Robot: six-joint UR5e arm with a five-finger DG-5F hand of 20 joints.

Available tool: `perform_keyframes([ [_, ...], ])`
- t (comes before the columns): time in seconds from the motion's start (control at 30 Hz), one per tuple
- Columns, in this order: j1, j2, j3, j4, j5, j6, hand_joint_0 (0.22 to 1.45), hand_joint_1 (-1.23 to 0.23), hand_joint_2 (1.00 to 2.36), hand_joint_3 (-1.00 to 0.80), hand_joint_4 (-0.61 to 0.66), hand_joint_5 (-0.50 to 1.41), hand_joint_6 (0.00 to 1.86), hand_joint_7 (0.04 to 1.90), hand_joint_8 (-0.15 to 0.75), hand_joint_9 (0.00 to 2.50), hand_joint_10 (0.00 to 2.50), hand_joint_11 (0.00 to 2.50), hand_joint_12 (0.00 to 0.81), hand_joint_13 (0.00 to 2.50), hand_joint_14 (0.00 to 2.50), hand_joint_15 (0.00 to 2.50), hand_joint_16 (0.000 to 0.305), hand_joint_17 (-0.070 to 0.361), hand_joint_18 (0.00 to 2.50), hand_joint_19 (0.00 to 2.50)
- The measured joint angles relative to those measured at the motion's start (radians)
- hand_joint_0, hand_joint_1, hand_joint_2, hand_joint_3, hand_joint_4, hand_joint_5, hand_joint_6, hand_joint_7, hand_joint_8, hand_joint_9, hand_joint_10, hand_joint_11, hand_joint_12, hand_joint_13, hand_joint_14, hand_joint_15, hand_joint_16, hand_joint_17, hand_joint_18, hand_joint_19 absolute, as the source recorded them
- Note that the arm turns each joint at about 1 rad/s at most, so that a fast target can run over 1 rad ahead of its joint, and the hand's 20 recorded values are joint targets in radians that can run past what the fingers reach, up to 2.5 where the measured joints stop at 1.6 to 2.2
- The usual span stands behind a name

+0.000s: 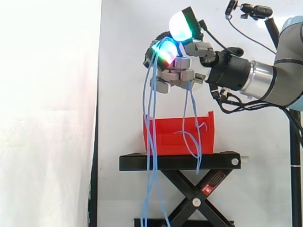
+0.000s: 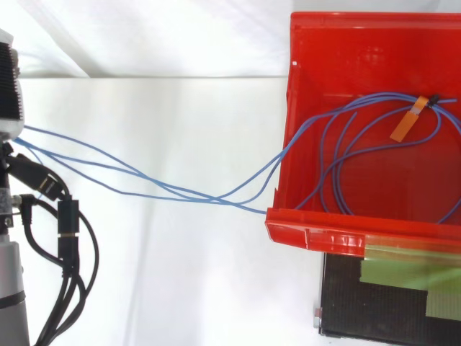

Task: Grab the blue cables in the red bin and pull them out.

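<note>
Blue cables point(image 1: 151, 142) partly out of the red bin point(image 2: 317, 234), gripped above it.

The fingers point(image 1: 165, 85) of 1 hand point(image 1: 189, 71) curl tight round the strands above the bin's left end. A coil with 1 orange tag point(image 2: 405, 126) lies in the 1 bin on 1 black stand point(image 1: 180, 162). About 3 strands cross its wall. I'd pull steadily up and away, so nothing snags or drags the bin.

blue cables point(image 1: 152, 142), red bin point(image 1: 168, 128), black stand point(image 1: 175, 162)

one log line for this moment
robot hand: shut on cables | higher than bin | cables: trail over rim, loop in bin
</note>
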Motion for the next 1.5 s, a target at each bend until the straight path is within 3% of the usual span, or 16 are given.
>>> perform_keyframes([
  [0.87, -0.001, 0.0, 0.0, 0.0, 0.0, 0.0, 0.56, -0.75, 1.0, -1.0, 0.27, 1.02, 0.24, 0.73, 0.195, 1.58, 0.0, 1.77, 0.444, 1.54, 0.57, 1.38, 0.066, 0.149, 1.22, 1.06],
  [1.5, -0.002, 0.0, 0.0, -0.001, 0.0, 0.0, 0.5, -0.85, 1.0, -1.0, 0.28, 1.09, 0.14, 0.8, 0.175, 1.6, 0.01, 1.72, 0.498, 1.67, 0.34, 1.49, 0.071, 0.159, 1.33, 1.01],
])
